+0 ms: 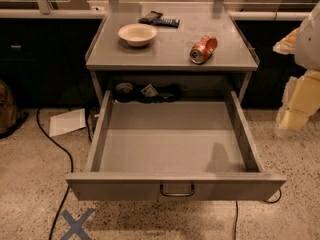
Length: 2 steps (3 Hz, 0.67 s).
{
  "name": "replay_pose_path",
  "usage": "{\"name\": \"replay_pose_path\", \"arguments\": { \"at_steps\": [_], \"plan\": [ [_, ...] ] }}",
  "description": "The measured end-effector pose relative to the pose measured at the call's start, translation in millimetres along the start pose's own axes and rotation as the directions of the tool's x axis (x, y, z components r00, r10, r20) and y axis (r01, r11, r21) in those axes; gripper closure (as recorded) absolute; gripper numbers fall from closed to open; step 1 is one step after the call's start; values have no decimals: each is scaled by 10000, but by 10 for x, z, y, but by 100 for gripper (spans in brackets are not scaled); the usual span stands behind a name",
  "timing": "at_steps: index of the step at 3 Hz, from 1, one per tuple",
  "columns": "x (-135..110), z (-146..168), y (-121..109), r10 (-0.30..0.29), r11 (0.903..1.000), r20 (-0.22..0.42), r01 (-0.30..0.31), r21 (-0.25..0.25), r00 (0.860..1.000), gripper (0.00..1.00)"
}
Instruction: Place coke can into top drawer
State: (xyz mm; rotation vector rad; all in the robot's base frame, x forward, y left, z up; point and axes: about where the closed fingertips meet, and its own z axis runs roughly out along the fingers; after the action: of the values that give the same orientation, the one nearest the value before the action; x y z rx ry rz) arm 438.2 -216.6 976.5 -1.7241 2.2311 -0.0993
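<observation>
The coke can lies on its side on the right part of the grey tabletop, its silver top facing the front. The top drawer is pulled fully open below the tabletop, with a dark loop handle at the centre of its front panel and dark objects inside at the back. My gripper shows as pale cream and white parts at the right edge of the view. It is to the right of the table, apart from the can and the drawer, and it holds nothing that I can see.
A cream bowl stands on the left of the tabletop, with a dark snack packet behind it. Dark objects sit in the back of the drawer. A cable and white paper lie on the floor left; blue tape X.
</observation>
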Motion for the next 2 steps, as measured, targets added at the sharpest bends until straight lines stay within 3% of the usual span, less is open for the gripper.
{"name": "replay_pose_path", "arguments": {
  "at_steps": [2],
  "plan": [
    [-110, 25, -49, -348, 9994, 157, 347, 51, 9993, 0]
  ]
}}
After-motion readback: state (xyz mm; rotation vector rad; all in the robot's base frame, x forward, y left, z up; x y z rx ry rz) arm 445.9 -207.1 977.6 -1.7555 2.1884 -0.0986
